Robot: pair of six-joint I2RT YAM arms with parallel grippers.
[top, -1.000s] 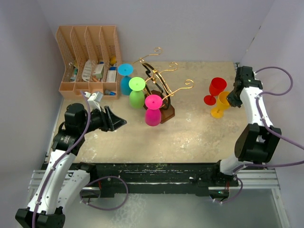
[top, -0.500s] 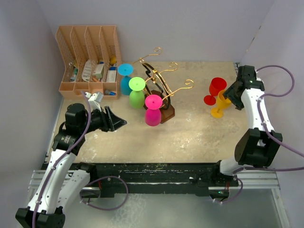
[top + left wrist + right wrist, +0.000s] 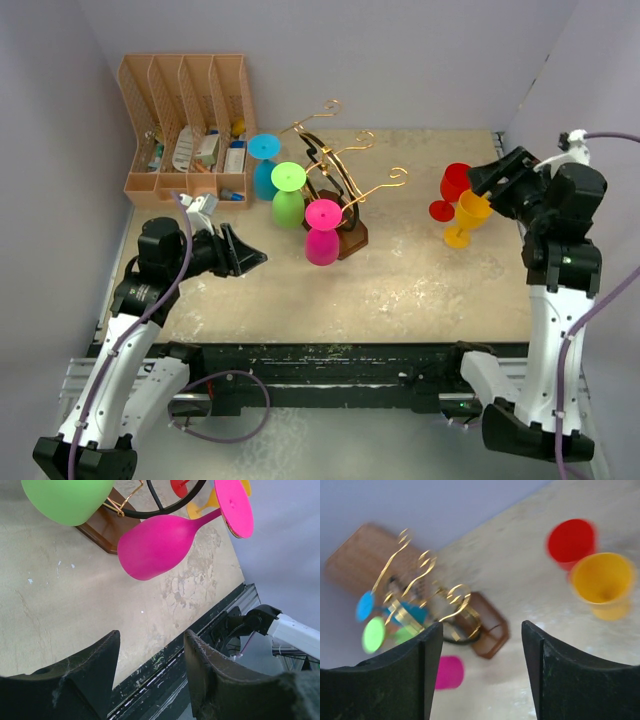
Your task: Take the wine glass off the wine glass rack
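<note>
Beige, mottled table [image 3: 420, 290] fills the walled cell. The wine glass rack [image 3: 345, 200] stands near its middle, gold scroll arms rising from a dark wooden base. Three glasses hang upside down from it: the pink wine glass [image 3: 322, 238] nearest the arms, the green wine glass [image 3: 288, 200] behind it and the blue wine glass [image 3: 264, 170] farthest back. The left gripper [image 3: 152, 635] hovers to the left of the pink one, fingers apart and empty. The right gripper [image 3: 481, 627], likewise spread, hangs by the upright red glass [image 3: 455, 188] and yellow glass [image 3: 468, 215]; its view is blurred, so those two may or may not touch.
</note>
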